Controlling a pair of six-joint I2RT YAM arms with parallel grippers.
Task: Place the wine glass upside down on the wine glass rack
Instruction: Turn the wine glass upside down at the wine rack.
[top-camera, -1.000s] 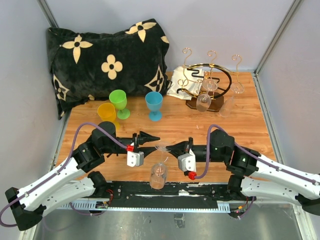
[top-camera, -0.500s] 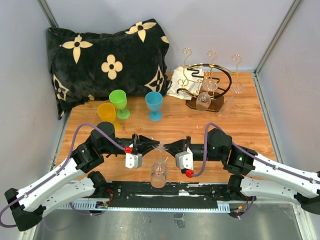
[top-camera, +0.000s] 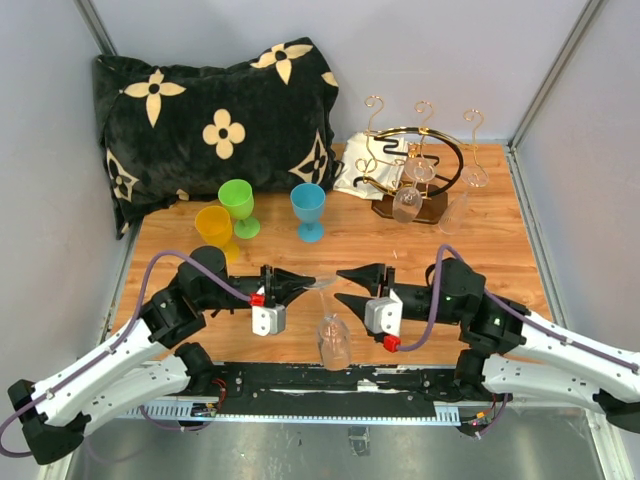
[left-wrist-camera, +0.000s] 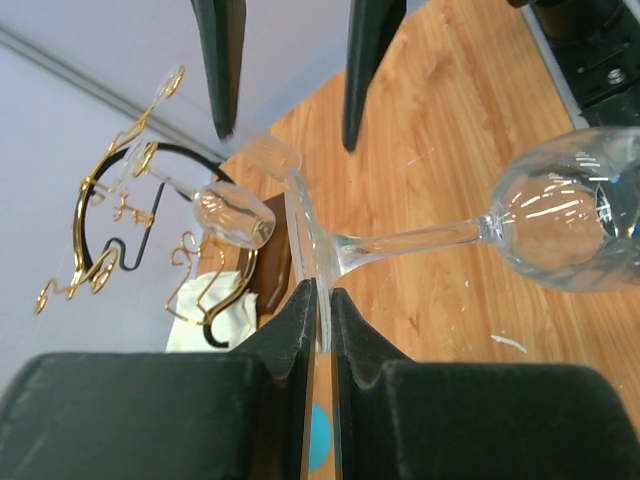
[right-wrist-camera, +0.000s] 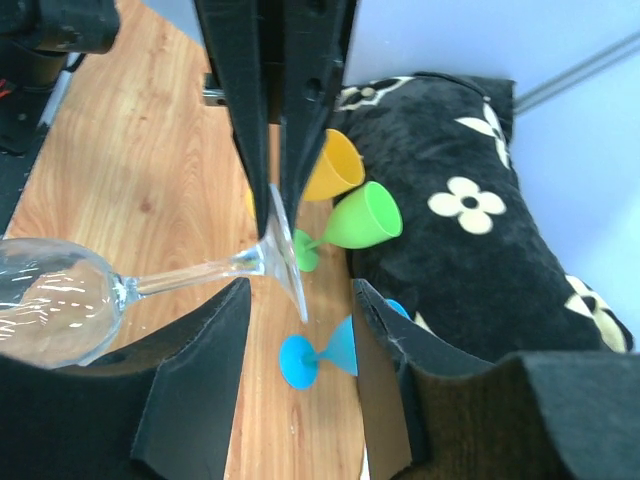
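A clear wine glass hangs bowl-down near the table's front edge. My left gripper is shut on the rim of its foot, as the left wrist view shows, with the stem and bowl stretching right. My right gripper is open just right of the foot. In the right wrist view the foot's edge lies between the spread jaws without touching them. The gold wire wine glass rack stands at the back right on its brown base, with clear glasses hanging on it.
Orange, green and blue plastic goblets stand at the middle left. A black flowered pillow lies at the back left. A white cloth lies beside the rack. Grey walls close in both sides.
My left gripper has shut on the glass's foot. My right gripper has opened and risen a little. The bowl has swung a little right.
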